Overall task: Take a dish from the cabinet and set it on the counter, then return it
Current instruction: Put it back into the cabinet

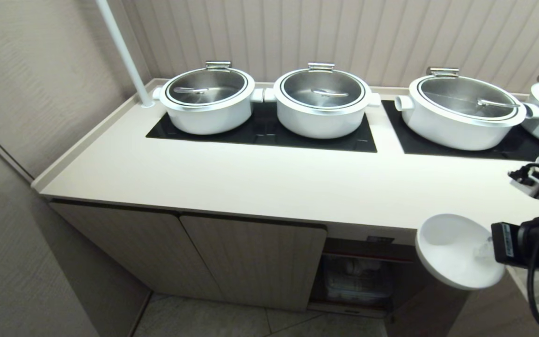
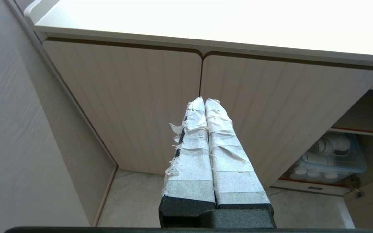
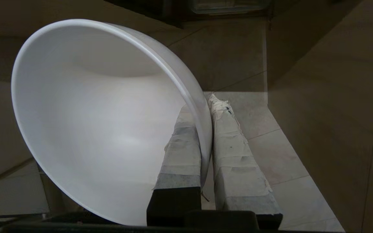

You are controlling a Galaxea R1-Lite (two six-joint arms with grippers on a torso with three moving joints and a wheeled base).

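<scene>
The dish (image 1: 452, 250), a plain white bowl, hangs tilted in the air just off the counter's (image 1: 260, 182) front edge at the right, above the open part of the cabinet (image 1: 255, 260). My right gripper (image 3: 202, 106) is shut on its rim, one taped finger inside the dish (image 3: 102, 129) and one outside. In the head view only the right wrist shows beside the bowl, at the right edge. My left gripper (image 2: 204, 101) is shut and empty, parked low facing the two closed ribbed cabinet doors (image 2: 131, 106).
Several large white pots with glass lids (image 1: 207, 96) stand on black hob panels (image 1: 260, 131) along the back of the counter. A clear bin of white crockery (image 2: 330, 155) sits on the red-edged shelf in the open compartment. A white pole (image 1: 124, 51) rises at the back left.
</scene>
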